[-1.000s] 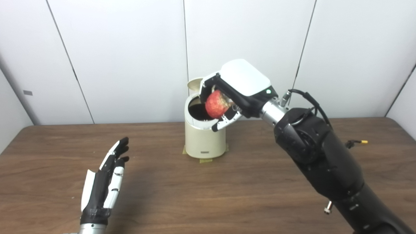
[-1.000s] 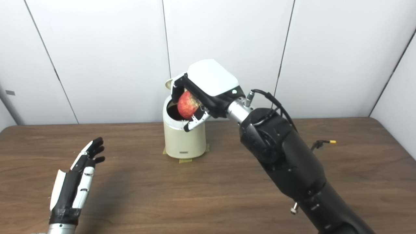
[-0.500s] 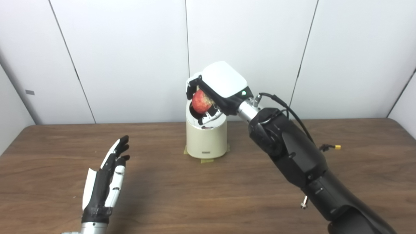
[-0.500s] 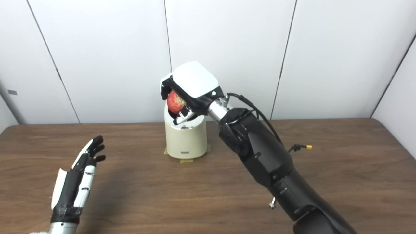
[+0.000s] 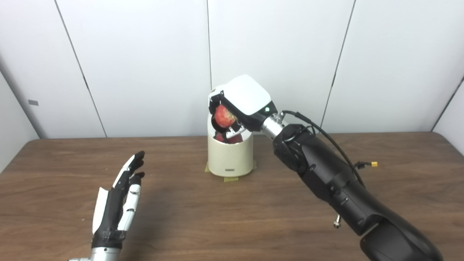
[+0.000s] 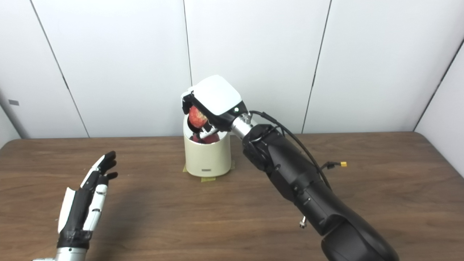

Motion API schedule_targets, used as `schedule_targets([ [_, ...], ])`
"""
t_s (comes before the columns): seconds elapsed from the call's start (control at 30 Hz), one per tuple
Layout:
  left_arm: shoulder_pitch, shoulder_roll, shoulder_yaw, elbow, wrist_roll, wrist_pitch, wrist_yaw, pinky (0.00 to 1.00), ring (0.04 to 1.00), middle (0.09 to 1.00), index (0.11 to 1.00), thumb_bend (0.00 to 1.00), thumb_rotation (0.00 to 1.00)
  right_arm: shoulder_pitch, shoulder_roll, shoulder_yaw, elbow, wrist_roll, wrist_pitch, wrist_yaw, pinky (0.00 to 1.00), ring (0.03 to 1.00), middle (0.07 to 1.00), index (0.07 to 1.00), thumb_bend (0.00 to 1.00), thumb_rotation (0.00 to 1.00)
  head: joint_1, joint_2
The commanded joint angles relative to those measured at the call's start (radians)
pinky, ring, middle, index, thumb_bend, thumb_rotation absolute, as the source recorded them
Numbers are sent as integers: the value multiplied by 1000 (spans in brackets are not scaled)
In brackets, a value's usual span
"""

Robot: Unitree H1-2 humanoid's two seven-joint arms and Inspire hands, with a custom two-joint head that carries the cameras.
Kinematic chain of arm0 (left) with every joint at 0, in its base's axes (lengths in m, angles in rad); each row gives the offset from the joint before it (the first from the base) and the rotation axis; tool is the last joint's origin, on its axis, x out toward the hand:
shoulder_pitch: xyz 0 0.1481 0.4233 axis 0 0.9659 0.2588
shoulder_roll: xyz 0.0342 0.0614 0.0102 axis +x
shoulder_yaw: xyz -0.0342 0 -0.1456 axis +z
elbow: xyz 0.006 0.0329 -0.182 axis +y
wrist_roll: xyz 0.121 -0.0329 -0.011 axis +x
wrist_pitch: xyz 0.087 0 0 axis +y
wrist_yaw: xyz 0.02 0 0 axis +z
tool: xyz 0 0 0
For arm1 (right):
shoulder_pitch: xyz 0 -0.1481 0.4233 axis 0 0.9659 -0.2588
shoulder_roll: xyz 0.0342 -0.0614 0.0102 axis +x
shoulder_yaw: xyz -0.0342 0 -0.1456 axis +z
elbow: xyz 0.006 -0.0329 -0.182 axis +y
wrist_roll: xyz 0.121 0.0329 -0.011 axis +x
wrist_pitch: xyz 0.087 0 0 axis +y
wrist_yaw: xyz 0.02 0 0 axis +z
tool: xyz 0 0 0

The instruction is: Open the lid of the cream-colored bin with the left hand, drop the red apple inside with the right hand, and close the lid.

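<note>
- Right hand (image 5: pixel 241 105), lowered since a second ago, fingers curled on red apple (image 5: pixel 224 116) directly over open cream-colored bin (image 5: pixel 230 154).
- Release imminent, by judgement.
- Left hand (image 5: pixel 117 203) open, empty, well apart.

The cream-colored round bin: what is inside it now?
Inside the cream-colored round bin something red shows just below its rim. The right robot hand, shut on the red apple, covers the rest of the opening.

You see the cream-colored bin (image 5: pixel 230 156) upright on the bench, its top open. The red apple (image 5: pixel 224 116), mottled and round, sits just above the bin's mouth, with red also showing inside the rim.
</note>
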State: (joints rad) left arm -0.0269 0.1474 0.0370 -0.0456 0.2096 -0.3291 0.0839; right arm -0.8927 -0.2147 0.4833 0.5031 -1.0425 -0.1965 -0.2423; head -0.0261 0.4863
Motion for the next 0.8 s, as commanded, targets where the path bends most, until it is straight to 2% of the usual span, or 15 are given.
schedule_targets([
  [0.0,-1,-37,-19,40,11,-22,16,818,905,924,908,221,944,-75,-7,-5,4,-3,0,-46,343,465,567,436,493,0,0,2],
  [0.17,3,-42,-22,29,12,-13,14,815,901,922,908,220,930,-72,-7,-5,28,0,10,-65,325,462,575,438,491,0,2,4],
  [0.33,4,-43,-23,23,7,-10,11,813,899,920,905,220,918,-57,-5,-11,-7,1,70,8,338,490,588,440,489,0,2,5],
  [0.43,3,-41,-23,23,6,-9,9,817,904,924,909,220,920,-51,-4,-10,-29,-5,101,40,349,512,638,476,482,0,1,4],
  [0.47,3,-41,-23,25,7,-10,10,817,904,926,911,226,921,-49,-4,-10,-35,-8,110,45,413,556,670,485,505,73,1,4],
  [0.5,3,-40,-23,27,10,-14,11,815,903,926,912,228,922,-47,-4,-10,-40,-11,118,49,447,584,689,552,718,37,1,4],
  [0.53,2,-39,-23,29,13,-18,12,813,902,926,910,224,924,-46,-4,-9,-44,-13,123,51,485,620,715,615,859,15,1,4],
  [0.6,1,-39,-23,30,15,-19,14,810,900,923,906,220,924,-45,-4,-9,-50,-18,138,63,517,655,743,664,935,3,3,0],
  [0.77,1,-43,-22,32,15,-14,16,824,904,922,902,229,915,-37,-6,-1,-66,-59,184,72,613,782,820,757,997,43,6,-7],
])
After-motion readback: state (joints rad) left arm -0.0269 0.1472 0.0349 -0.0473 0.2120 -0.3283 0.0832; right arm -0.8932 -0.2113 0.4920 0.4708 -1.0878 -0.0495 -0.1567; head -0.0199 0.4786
